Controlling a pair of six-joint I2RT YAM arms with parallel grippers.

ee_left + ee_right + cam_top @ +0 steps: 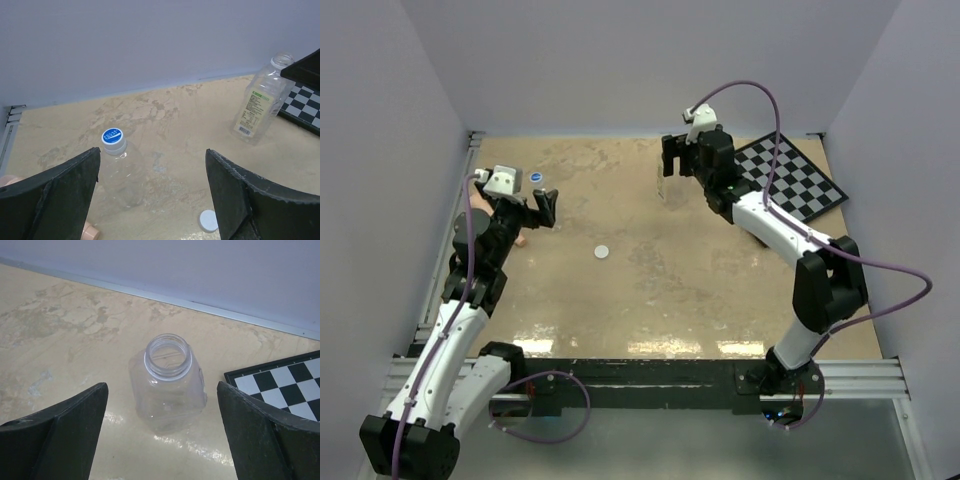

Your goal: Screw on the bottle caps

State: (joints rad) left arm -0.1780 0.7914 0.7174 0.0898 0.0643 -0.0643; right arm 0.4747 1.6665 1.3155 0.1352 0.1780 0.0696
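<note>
The small clear bottle (pixel 120 175) stands upright with the blue cap (pixel 112 136) on its neck, just inside the left finger of my open left gripper (pixel 151 152). That gripper holds nothing. The white cap (pixel 208 220) lies flat on the table by its right finger, also seen mid-table from above as a white cap (pixel 602 252). The wide clear bottle (pixel 167 400) stands uncapped, mouth open, below and between the spread fingers of my right gripper (pixel 161 387), which is open and apart from it. From above, the right gripper (pixel 678 160) hovers over the wide bottle (pixel 665 188).
A black-and-white checkerboard (pixel 800 180) lies at the back right, close to the wide bottle. A pink stick (pixel 90 232) lies on the table under my left gripper. Walls close in the table at the back and both sides.
</note>
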